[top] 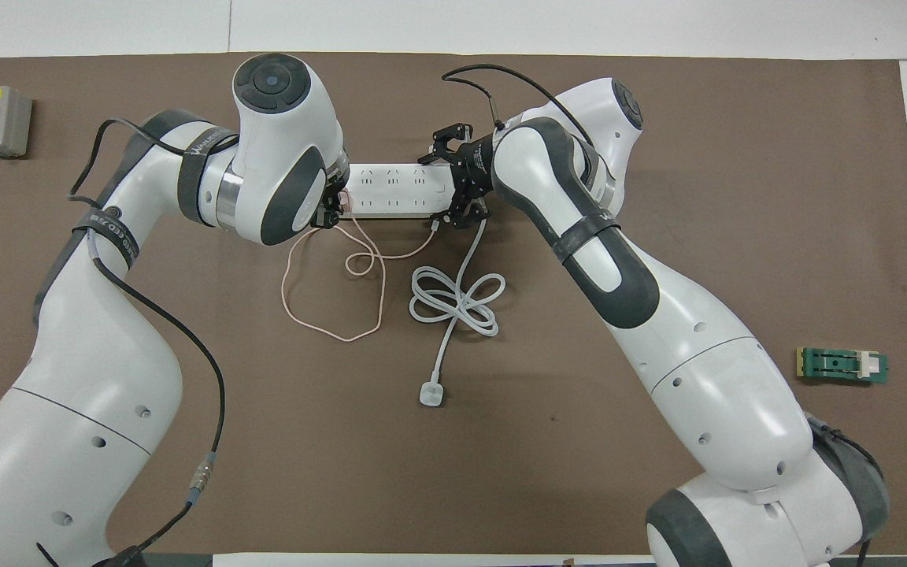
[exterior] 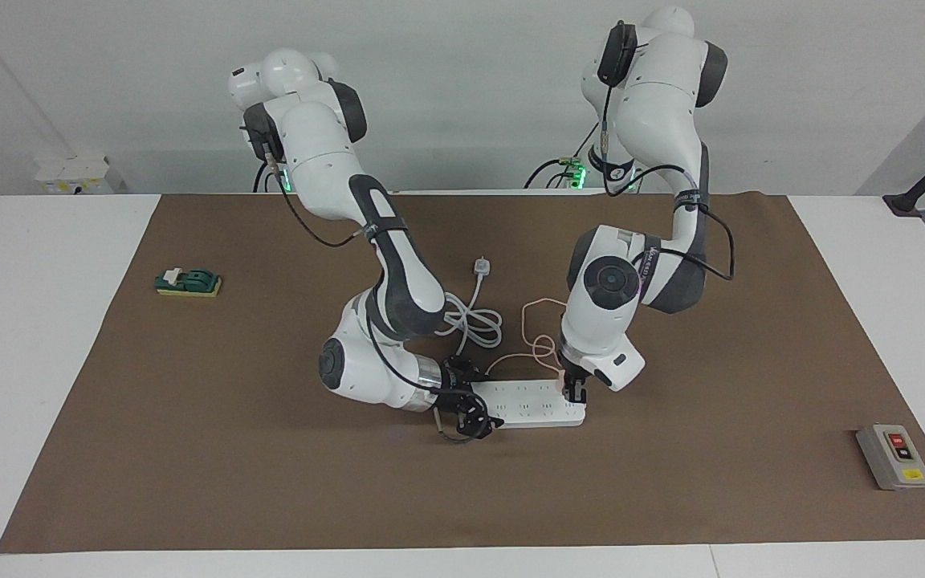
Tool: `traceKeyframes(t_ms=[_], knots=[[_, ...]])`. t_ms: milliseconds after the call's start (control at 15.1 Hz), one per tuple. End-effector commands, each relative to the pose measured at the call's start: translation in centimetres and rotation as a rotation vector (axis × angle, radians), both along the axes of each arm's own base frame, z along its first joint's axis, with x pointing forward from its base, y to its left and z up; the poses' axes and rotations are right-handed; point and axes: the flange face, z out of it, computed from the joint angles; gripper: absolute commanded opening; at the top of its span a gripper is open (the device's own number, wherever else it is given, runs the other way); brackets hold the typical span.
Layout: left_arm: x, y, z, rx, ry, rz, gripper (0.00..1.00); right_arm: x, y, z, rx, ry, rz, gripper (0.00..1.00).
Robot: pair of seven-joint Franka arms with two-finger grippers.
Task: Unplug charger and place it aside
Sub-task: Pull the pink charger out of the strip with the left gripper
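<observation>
Facing view, white multi-socket power strip [exterior: 533, 403]: lies flat on the brown mat [exterior: 270, 449], about mid-table and toward the edge away from the robots.
Pale pink cube-shaped charger [exterior: 563, 379]: sits at the strip's end toward the left arm's end of the table; only a sliver of pink shows beside the gripper, so its seating in the socket cannot be judged.
Charger cable [top: 343, 272]: long, thin, pink; runs off the strip in loose loops on the mat, nearer to the robots.
Left gripper [exterior: 574, 392]: pointed straight down at the charger's end of the strip; fingers narrow about the charger, grip cannot be confirmed.
Right gripper [exterior: 472, 413]: at the strip's other end, lying sideways; fingers spread wide across the strip's end.
Thick white cord with white plug [top: 453, 303]: coiled beside the pink cable, plug lying loose nearer the robots.
Grey switch box [exterior: 894, 456]: near the corner at the left arm's end.
Green and yellow block [exterior: 188, 282]: toward the right arm's end.
</observation>
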Motion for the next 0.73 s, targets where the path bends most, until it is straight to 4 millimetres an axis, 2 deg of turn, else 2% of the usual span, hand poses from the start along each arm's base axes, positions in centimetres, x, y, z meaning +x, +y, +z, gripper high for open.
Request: traceKeyframes(t_ms=[0, 330, 463, 661], knots=[[-0.7, 1.9, 5.5, 0.04, 0.01, -0.027, 0.0, 2.0, -1.4, -2.4, -0.046, -0.113, -0.09, 0.46], [-1.0, 2.3, 9.1, 0.04, 0.007, -0.024, 0.0, 2.0, -1.4, -2.4, -0.045, -0.112, -0.091, 0.46], [-1.2, 2.4, 9.6, 0.048, 0.024, -0.035, 0.0, 2.0, -1.4, -2.5, -0.046, -0.111, -0.091, 0.46], [-1.5, 3.4, 11.4, 0.049, 0.047, -0.155, 0.0, 2.0, -1.4, -2.5, -0.046, -0.111, -0.091, 0.46]])
